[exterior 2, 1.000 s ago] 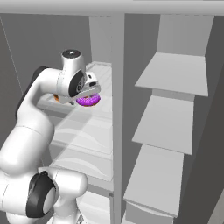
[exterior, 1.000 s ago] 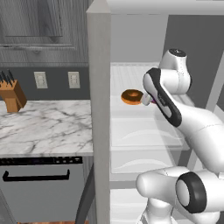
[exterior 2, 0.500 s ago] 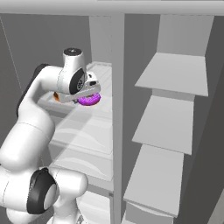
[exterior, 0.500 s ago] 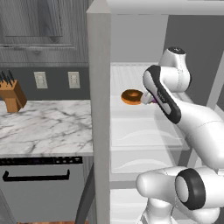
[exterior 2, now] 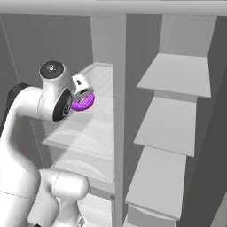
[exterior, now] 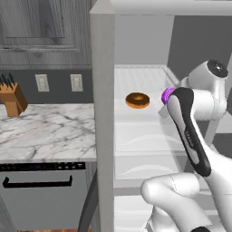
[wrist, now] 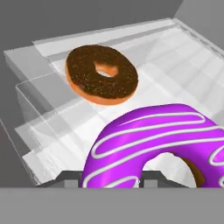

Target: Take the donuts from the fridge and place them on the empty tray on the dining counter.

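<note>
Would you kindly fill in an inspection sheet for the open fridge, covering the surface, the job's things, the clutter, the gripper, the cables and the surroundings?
Surface: white fridge shelf, bare apart from one donut.
Job's things: chocolate donut lies flat on the shelf; purple donut is raised off the shelf and tilted, in the gripper.
Clutter: nothing seen.
Gripper: gripper is shut on the purple donut, to the right of the chocolate donut.
Cables: nothing seen.
Surroundings: marble counter left of the fridge with a knife block, two wall outlets behind it, a dishwasher below; fridge door shelves to the right.
</note>
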Available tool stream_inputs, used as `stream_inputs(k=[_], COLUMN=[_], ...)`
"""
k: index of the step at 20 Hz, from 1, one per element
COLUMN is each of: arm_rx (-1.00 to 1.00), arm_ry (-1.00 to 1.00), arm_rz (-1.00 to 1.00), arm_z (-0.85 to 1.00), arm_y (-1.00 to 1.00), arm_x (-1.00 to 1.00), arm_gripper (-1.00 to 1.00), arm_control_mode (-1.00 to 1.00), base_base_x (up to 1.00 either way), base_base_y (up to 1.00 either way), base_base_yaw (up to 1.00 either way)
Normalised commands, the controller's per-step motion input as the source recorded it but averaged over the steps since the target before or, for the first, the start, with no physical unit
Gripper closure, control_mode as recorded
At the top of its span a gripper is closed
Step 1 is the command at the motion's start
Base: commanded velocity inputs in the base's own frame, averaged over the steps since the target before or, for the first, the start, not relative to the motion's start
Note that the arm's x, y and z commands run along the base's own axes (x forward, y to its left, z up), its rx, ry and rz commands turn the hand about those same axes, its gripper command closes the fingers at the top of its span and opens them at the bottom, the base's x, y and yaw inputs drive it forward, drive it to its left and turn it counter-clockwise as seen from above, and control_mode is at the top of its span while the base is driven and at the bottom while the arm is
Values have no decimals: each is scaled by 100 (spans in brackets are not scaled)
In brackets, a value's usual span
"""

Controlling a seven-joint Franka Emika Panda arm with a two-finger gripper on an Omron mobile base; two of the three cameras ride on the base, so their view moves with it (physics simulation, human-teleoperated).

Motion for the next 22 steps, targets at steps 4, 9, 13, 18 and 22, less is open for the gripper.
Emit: stream_inputs(k=[4, 9, 13, 18, 22], arm_rx=[-1, -2, -1, 0, 0], arm_ry=[-55, -44, -30, -6, 0], arm_rz=[4, 0, 0, 0, 0], arm_z=[43, 36, 21, 3, 0], arm_y=[-4, 0, 0, -1, 0], arm_x=[-100, -100, -100, -20, 0], arm_gripper=[100, 100, 100, 100, 100], arm_control_mode=[-100, -100, -100, 100, 100], base_base_x=[0, 0, 0, -80, -100], base_base_y=[0, 0, 0, -2, 0], base_base_yaw=[0, 0, 0, 0, 0])
